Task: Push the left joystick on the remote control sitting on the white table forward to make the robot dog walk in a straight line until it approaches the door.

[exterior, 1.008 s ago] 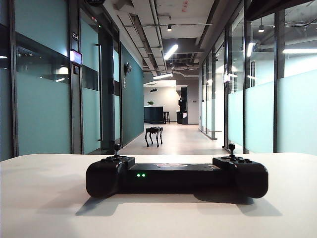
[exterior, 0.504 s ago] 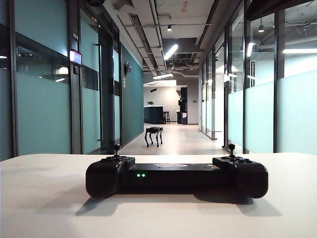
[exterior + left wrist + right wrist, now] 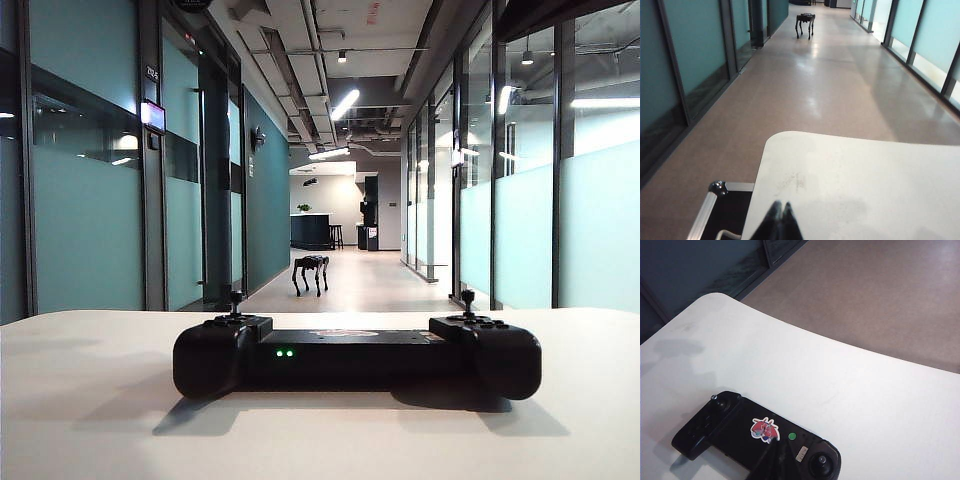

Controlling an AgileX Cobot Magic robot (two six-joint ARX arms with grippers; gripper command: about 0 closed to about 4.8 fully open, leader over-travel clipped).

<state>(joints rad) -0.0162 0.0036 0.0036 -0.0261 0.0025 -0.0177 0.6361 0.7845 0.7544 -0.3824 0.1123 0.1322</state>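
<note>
Black gamepad-style remote control (image 3: 357,356) flat on the smooth white tabletop (image 3: 90,400), no gripper touching it.

Remote: 2 bulky rounded ends w/ a thumbstick on each, flat middle bar w/ 2 green lights; right wrist view shows a red-white logo sticker on top. Small black 4-legged robot dog (image 3: 311,273) stands on the corridor floor well beyond the remote, between teal glass walls. Left gripper (image 3: 778,222): dark fingers pressed together, hovering over the tabletop's edge, remote not in its view. Right gripper: partly visible at the top right edge of the exterior view, closed; its camera looks down on the remote (image 3: 757,440).
</note>
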